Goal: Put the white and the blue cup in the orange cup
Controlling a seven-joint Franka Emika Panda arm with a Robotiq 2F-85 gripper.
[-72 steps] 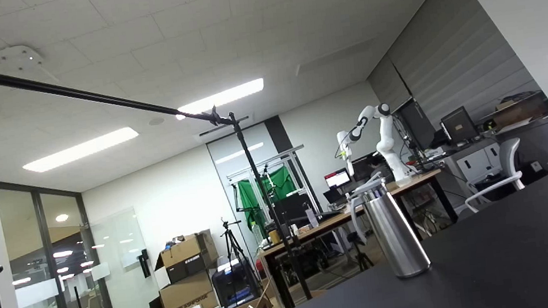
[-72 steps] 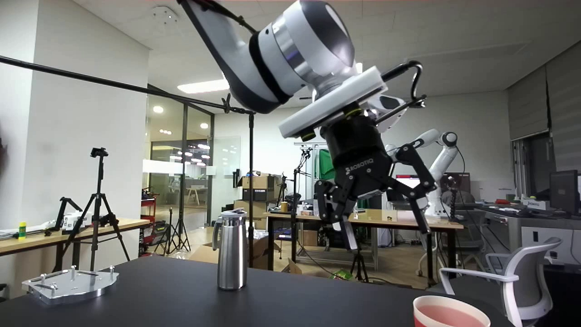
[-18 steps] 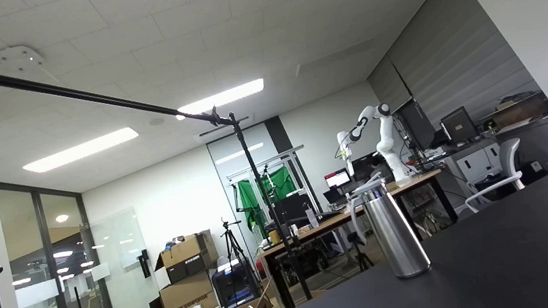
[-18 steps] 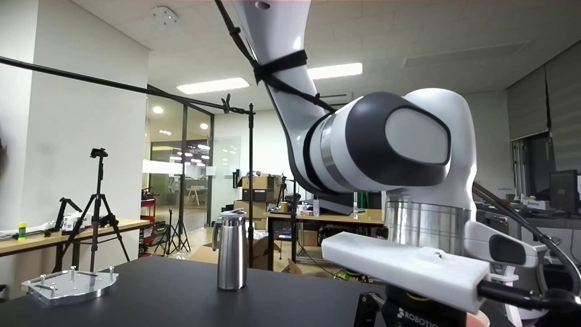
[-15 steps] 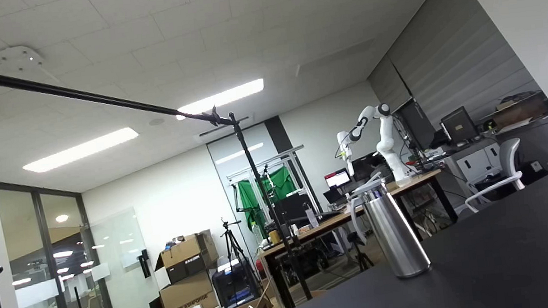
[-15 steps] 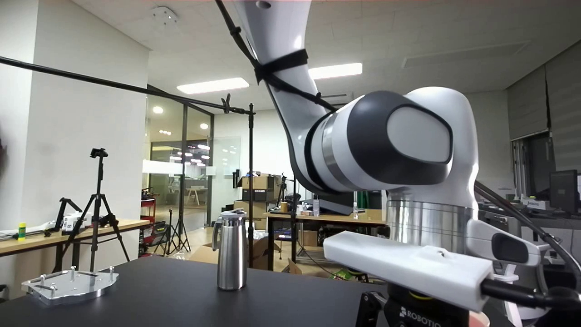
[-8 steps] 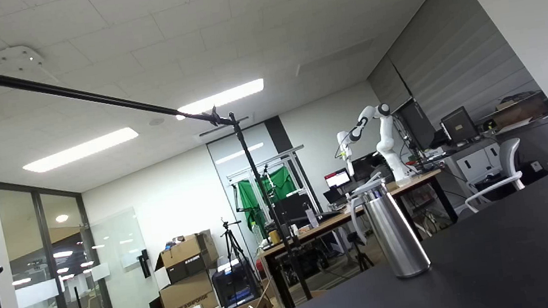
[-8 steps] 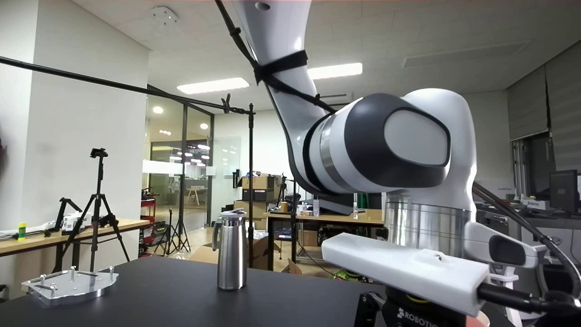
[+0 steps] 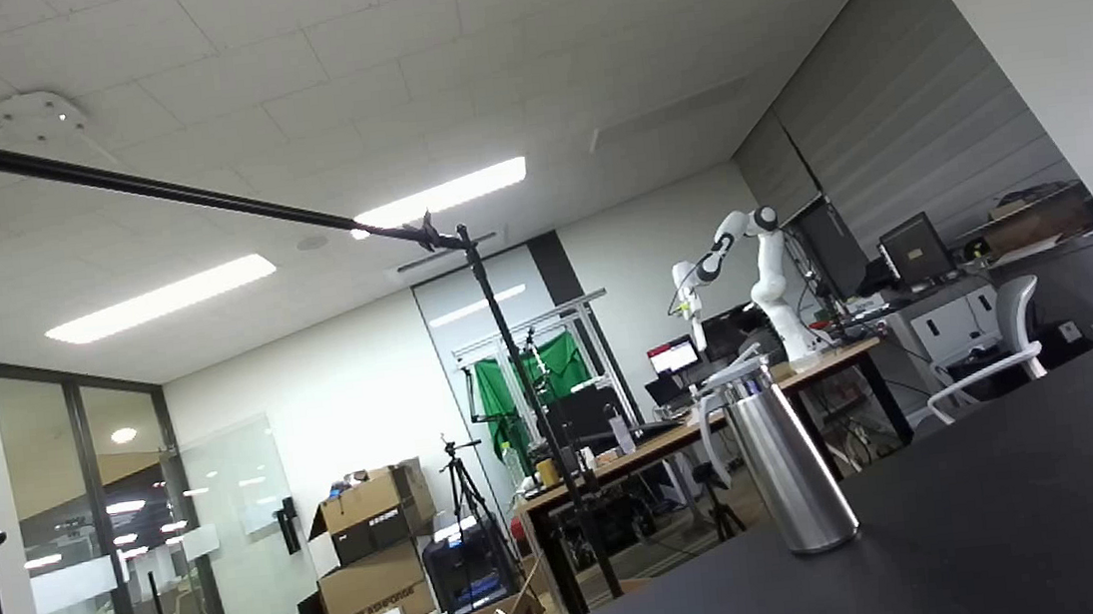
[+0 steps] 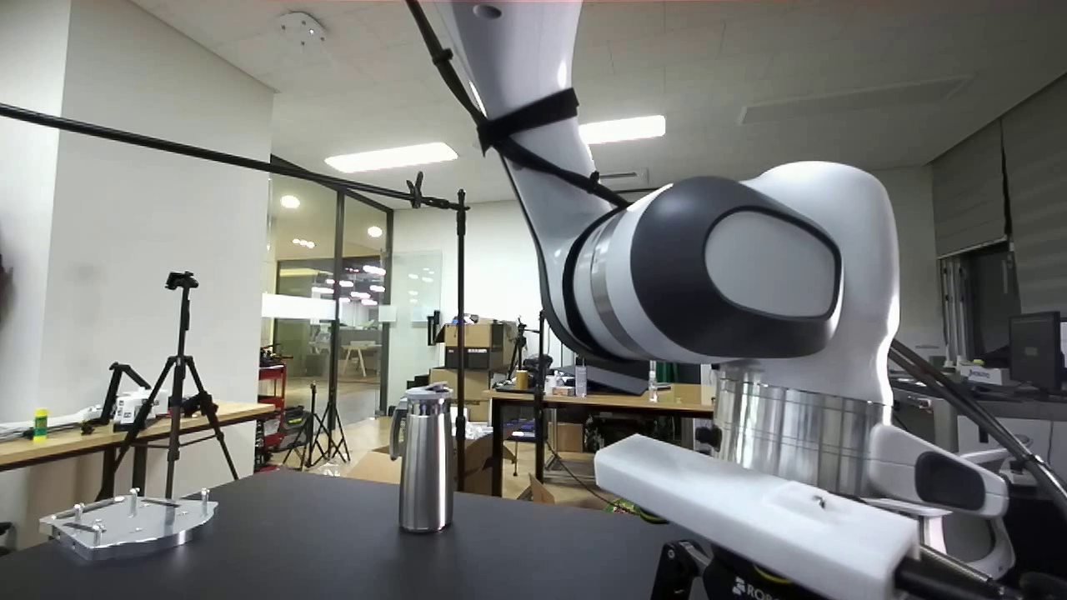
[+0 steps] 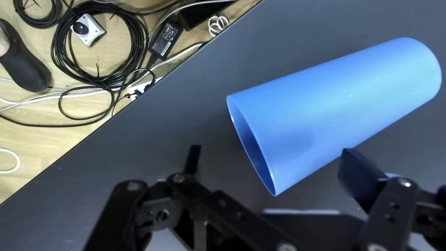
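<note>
The blue cup (image 11: 331,111) is seen lying on its side on the table (image 11: 139,146), near the fingers (image 11: 359,175), which are spread wide with nothing held. If they are closed off-centre, the round, tapered cup could be rolled aside rather than gripped.

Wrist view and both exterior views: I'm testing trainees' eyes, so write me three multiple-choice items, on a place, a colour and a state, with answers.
1. Where does the metal jug stand?
A on the floor; B on the dark table; C on a chair
2. What colour is the cup in the wrist view?
A red; B green; C blue
3. How does that cup rest?
A on its side; B upright; C upside down

1 B: its base meets the dark table in both exterior views.
2 C: its visible outside is blue.
3 A: seen from above, its open end faces sideways.
</note>
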